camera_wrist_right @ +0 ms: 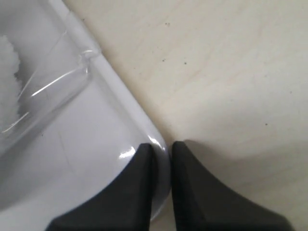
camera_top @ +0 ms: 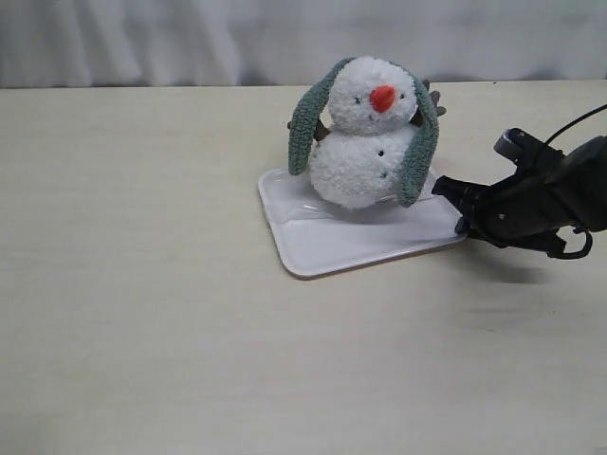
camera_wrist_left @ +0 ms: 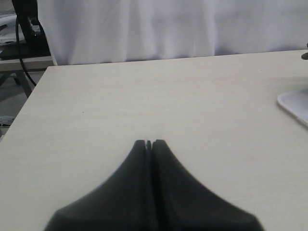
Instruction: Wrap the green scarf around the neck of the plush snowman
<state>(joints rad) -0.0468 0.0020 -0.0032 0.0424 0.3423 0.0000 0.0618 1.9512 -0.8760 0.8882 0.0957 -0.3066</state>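
Observation:
The plush snowman sits upright on a white tray. The green scarf lies behind its head, and one end hangs down each side of the body; the other end reaches the tray. The snowman's neck is bare at the front. My right gripper is at the tray's right corner. In the right wrist view it is shut on the tray's rim, one finger on each side. White fluff of the snowman shows at that view's edge. My left gripper is shut and empty over bare table.
The tray has a strip of clear plastic across it beside the snowman. A corner of the tray shows in the left wrist view. A white curtain hangs behind the table's far edge.

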